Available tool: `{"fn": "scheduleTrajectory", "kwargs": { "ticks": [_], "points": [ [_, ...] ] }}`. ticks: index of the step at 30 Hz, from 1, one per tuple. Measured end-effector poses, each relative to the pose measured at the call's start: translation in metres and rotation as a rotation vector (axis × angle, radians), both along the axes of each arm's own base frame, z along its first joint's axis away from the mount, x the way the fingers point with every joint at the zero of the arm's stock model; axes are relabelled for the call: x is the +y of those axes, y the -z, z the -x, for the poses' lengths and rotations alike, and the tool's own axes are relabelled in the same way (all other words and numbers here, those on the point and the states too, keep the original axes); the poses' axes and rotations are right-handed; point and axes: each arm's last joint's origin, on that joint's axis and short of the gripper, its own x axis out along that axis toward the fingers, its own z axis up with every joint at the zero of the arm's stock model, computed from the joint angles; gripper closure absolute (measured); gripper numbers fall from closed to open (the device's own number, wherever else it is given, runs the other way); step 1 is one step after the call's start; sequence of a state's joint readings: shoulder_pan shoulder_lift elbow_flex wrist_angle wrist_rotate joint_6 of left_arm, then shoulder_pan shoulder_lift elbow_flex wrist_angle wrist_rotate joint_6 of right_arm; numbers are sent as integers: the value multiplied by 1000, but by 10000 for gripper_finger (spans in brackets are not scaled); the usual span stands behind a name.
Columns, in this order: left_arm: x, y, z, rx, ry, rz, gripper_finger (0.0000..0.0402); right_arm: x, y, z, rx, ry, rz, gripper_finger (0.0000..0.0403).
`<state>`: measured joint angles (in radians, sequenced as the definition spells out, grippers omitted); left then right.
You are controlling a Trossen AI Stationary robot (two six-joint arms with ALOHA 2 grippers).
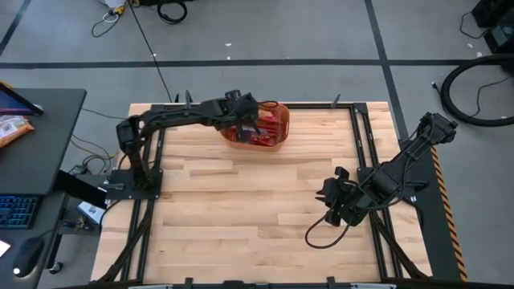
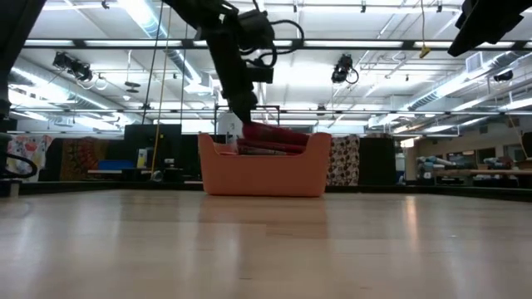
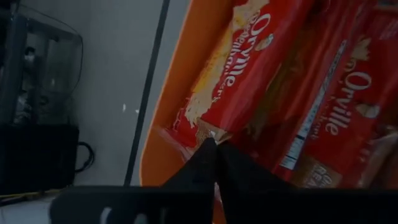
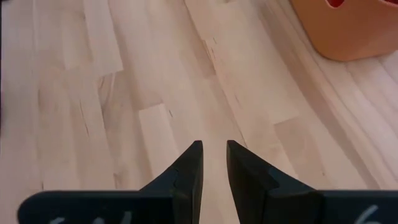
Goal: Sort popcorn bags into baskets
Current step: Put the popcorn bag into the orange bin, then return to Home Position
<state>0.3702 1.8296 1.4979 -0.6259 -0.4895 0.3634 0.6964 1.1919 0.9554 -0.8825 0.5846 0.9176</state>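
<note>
Reaching over the basket [image 1: 277,140] at the table's twelve o'clock edge, your left gripper [image 3: 216,144] pinches the corner of a red bag [image 3: 239,74] among the bags [image 1: 265,128] lying inside, probably to lower it in before letting go. Your right gripper [image 4: 214,152] waits near four o'clock, fingers slightly parted, holding nothing. You can read "Orville" on two packets.

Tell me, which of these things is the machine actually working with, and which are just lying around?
Part of the job:
- popcorn bags, red packets piled in the basket
- orange basket at the table's far edge
- left gripper, shut, above the basket, holding a bag's corner

Just lying about:
- right gripper, waiting over bare wood
- keyboard on the side desk
- cables on the floor
</note>
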Motion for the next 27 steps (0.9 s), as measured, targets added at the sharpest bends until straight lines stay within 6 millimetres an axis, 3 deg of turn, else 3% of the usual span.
{"fn": "scheduleTrajectory", "kwargs": {
  "ticks": [7,13,19,27],
  "points": [
    [-13,-3,-3,5,25,-12,307,0,0,0,-6,3,-7,326],
    [-35,-39,12,-112,9,-7,244,-2,-1,-1,-33,14,60,326],
    [-58,-93,50,-362,38,206,243,-9,-6,-1,-80,55,97,342],
    [-89,-139,95,-527,58,231,260,-31,-3,25,-144,82,27,385]
  ]
}}
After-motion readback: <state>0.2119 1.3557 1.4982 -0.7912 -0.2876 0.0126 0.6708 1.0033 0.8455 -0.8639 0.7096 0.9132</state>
